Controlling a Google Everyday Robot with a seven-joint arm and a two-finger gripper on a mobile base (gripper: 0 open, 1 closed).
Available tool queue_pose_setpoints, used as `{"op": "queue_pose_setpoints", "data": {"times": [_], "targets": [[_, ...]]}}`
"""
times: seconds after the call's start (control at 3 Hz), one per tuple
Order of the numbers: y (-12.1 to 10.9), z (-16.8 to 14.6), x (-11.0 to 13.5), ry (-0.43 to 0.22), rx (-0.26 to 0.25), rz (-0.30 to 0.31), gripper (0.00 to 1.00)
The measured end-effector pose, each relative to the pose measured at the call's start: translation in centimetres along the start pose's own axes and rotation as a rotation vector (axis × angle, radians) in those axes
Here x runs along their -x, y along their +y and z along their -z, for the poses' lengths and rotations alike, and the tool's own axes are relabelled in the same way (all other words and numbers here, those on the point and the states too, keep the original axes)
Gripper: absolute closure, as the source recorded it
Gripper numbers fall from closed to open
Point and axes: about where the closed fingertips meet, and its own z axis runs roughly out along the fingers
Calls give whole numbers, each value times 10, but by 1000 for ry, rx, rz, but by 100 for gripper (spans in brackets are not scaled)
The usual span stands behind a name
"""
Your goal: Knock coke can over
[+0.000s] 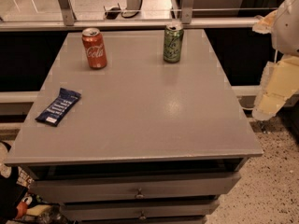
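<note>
The coke can [94,48] is red with white script and a silver top. It stands upright near the far left corner of the grey table top [140,111]. My gripper [274,88] hangs at the right edge of the camera view, off the table's right side and above the floor. It is far from the coke can and holds nothing that I can see.
A green drink can [173,43] stands upright at the far right of the table. A dark blue snack packet [58,106] lies flat near the left edge. Drawers [138,186] sit under the table top. A rail and glass panel [131,23] run behind the table.
</note>
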Motion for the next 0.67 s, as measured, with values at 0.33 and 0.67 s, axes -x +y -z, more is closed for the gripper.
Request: {"op": "queue_pose_setpoints", "data": {"times": [0.33, 0.67], "targets": [[-3, -4, 5, -12, -1, 2, 0], [-11, -21, 20, -69, -23, -29, 0]]}}
